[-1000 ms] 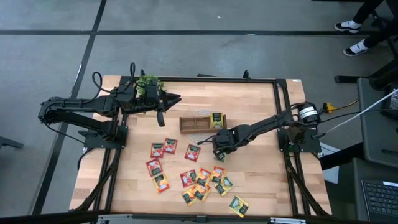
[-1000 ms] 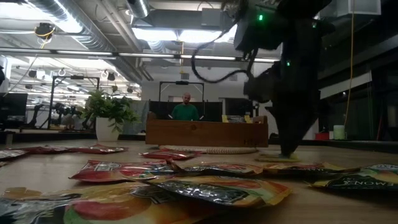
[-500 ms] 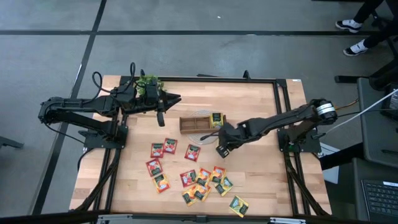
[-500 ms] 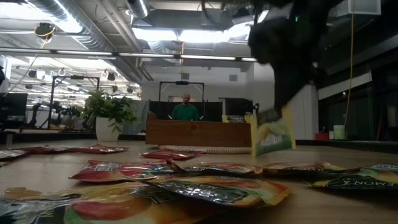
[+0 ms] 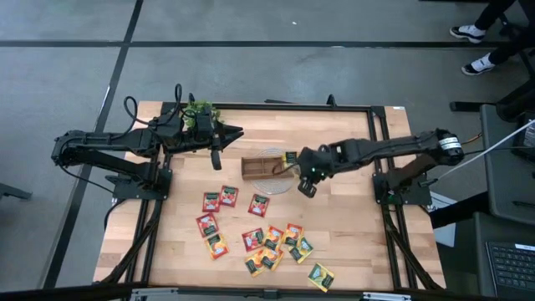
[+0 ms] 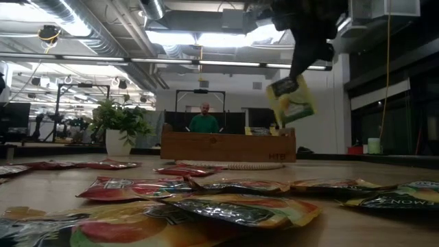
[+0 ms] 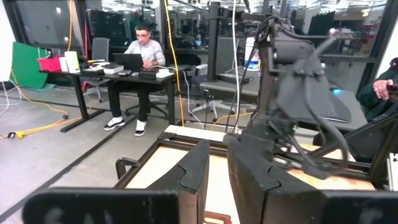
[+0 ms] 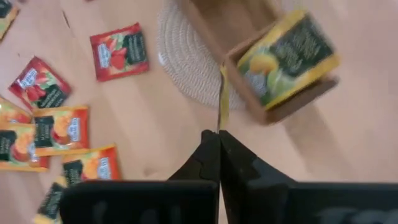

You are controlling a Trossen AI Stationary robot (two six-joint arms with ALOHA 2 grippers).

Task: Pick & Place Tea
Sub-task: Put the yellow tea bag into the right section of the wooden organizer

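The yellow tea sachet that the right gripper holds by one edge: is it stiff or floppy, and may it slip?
The sachet hangs flat and tilted from the right gripper, so it seems light and fairly stiff. Pinched only at its thin edge, it might swing or slip.
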